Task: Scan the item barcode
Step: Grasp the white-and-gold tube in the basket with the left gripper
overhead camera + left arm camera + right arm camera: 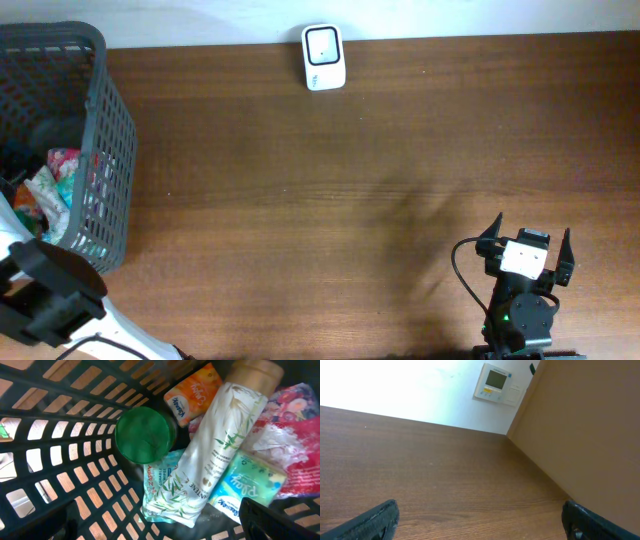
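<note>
— Brown wooden table (330,200), white wall behind. Where's your left arm?
— My left gripper (165,526) hangs inside the grey basket (110,130) at the table's left edge, jaws spread wide, gripping nothing. Under it lie a white bottle (220,455), a green lid (144,435) and an orange pack (192,392).
— And the other?
— My right gripper (528,238) is raised by the front right edge, fingers apart and empty, facing the scanner (323,57) at the far edge, wide wood between them.

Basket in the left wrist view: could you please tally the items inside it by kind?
Bottles: 1, the white bottle
Round containers: 1, the green-lidded container
Soft packs: 4, the orange pack, wipes pack, blue pack and floral pack
Total: 6
</note>
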Robot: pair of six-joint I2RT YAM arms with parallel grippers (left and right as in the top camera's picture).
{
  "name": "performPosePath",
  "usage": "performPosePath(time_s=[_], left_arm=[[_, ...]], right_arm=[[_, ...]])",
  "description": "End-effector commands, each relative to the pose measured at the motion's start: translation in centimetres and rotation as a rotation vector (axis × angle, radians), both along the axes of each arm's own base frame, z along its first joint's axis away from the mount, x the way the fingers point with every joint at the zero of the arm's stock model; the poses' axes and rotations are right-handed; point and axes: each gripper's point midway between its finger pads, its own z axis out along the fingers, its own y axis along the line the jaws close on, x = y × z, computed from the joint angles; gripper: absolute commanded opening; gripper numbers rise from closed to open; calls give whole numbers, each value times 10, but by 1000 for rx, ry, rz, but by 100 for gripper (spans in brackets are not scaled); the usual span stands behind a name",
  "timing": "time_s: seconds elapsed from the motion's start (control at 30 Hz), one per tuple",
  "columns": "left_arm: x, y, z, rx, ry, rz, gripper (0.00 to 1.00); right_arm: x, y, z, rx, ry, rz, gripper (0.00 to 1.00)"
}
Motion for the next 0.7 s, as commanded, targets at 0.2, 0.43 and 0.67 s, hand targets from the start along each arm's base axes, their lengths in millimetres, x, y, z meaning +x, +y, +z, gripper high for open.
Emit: performPosePath(time_s=[0.2, 0.43, 0.67], left_arm=[[8, 6, -30, -43, 34, 17, 65], [48, 0, -68, -151, -17, -191, 77], [54, 5, -108, -190, 28, -186, 58]], right_arm=[[-1, -3, -3, 0, 4, -18, 99], [-1, -3, -3, 0, 4, -19, 99], [-1, -3, -3, 0, 4, -19, 99]])
